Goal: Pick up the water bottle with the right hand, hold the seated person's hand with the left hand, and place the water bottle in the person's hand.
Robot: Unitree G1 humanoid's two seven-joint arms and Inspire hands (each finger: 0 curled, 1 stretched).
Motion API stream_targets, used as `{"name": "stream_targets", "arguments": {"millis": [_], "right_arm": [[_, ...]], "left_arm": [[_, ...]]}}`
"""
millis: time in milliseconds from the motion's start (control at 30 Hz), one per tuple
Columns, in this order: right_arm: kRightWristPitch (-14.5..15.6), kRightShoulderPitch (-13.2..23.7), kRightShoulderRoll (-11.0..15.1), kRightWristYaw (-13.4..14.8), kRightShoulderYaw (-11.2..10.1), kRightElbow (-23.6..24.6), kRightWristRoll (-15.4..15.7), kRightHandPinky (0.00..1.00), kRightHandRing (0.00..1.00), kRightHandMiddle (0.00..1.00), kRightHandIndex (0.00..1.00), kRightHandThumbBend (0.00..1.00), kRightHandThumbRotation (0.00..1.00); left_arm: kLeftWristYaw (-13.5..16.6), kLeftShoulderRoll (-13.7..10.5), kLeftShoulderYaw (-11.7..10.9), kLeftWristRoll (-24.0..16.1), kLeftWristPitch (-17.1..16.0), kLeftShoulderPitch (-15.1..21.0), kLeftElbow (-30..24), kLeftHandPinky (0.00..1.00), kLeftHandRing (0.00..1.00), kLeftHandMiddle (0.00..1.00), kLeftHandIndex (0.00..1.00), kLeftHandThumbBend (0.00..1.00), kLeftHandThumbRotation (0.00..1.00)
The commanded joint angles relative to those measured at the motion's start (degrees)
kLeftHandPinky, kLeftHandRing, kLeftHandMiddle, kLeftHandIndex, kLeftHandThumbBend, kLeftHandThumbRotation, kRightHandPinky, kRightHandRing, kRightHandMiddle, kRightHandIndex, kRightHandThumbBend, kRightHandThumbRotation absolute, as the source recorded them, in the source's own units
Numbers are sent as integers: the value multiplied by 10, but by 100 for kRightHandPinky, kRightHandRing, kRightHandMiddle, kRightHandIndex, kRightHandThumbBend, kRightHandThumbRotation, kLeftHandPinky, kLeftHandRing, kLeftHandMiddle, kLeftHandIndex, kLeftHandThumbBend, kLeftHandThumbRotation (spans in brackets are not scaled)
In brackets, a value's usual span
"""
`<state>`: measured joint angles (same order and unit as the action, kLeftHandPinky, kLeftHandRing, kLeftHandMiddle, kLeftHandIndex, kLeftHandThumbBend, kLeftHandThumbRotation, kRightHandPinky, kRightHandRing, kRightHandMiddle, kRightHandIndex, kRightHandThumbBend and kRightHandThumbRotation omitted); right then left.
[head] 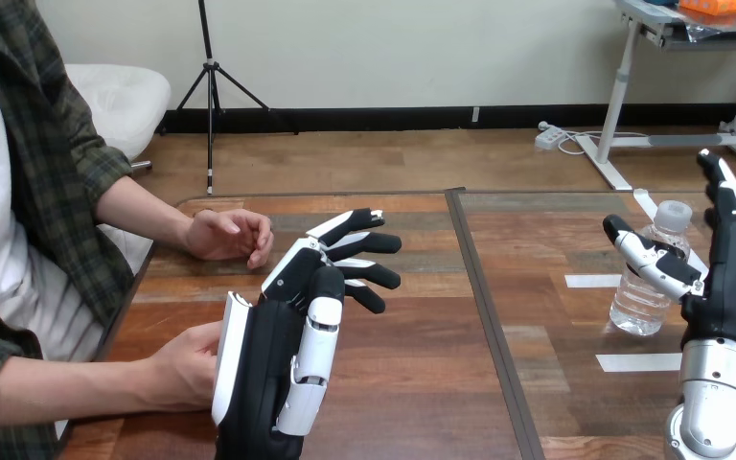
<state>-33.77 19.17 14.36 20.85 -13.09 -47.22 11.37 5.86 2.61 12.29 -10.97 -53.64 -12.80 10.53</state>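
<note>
Bottle: I see the water bottle (640, 309) standing upright with its cap on, on the right part of the desk (412, 383); it is not lifted
Right hand: my right hand (728, 278) stands just beside the bottle on its right, spread wide, fingers straight and pointing up; the thumb reaches left across the front of the bottle, and I cannot tell whether it touches; nothing is gripped
Left hand: my left hand (278, 369) is raised over the left part of the desk, wide open, its fingers (369, 273) straight and fanned toward the desk's middle, holding nothing
Person's near hand: the person's hand at the lower left (184, 366) lies at the desk's edge, right against the back of my left hand and partly hidden by it; I cannot tell if they touch, and my fingers are not curled round it
Person's far hand: the person's other hand (235, 236) rests on the desk further back, loosely curled, apart from my fingertips
Desk marks: white tape strips (637, 362) lie near the bottle's base, and a dark seam (487, 316) runs between the two robot hands
</note>
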Motion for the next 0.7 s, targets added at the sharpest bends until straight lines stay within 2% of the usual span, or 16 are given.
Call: {"name": "stream_targets", "arguments": {"millis": [0, 667], "right_arm": [[-12, 61, 19, -4, 6, -16, -9, 93, 94, 93, 90, 69, 0], [-17, 80, 34, 1, 15, -67, -3, 89, 92, 93, 90, 68, 0]], "left_arm": [[0, 6, 1, 2, -8, -4, -15, 44, 58, 68, 74, 15, 98], [-10, 3, 4, 12, -6, -10, -21, 45, 58, 69, 75, 16, 98]]}}
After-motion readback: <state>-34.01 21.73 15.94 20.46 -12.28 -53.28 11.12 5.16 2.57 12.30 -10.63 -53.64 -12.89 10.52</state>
